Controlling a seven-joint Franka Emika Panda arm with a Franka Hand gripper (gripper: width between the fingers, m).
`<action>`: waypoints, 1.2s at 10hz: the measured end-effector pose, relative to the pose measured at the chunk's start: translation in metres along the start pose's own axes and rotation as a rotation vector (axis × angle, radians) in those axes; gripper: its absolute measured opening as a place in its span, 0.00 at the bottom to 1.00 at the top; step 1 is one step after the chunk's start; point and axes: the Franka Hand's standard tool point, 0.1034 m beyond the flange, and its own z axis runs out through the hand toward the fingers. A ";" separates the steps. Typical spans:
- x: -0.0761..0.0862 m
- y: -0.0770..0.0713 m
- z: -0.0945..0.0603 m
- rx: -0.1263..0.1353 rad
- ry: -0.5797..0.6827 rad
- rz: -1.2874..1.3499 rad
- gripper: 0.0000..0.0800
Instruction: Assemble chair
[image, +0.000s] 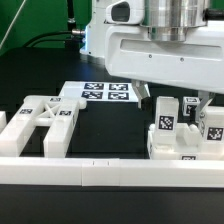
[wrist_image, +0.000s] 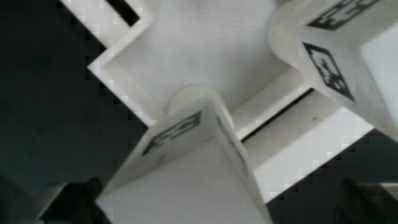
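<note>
– At four o'clock in the exterior view, the leg blocks (image: 165, 128) stand on a white base piece under the gripper (image: 176, 100), its jaws wide apart, gripping nothing; the X-braced frame (image: 40, 120) lies at nine.
– So how to take one?
– I'd centre a single block between the jaws, descend straight, then close.
– And the wrist view?
– Only it shows the nearest leg block (wrist_image: 178, 160) close below, a neighbour (wrist_image: 338, 50) beside; the frame is missing there.

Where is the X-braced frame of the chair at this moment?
The X-braced frame lies at the exterior view's left, just behind the long white rail at the front; the marker board is behind it, toward that view's right.
</note>
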 end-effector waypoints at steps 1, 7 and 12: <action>-0.002 -0.001 0.001 -0.008 0.002 -0.111 0.81; -0.002 0.002 -0.002 -0.005 0.001 -0.289 0.81; -0.002 0.004 -0.001 -0.006 0.002 -0.287 0.36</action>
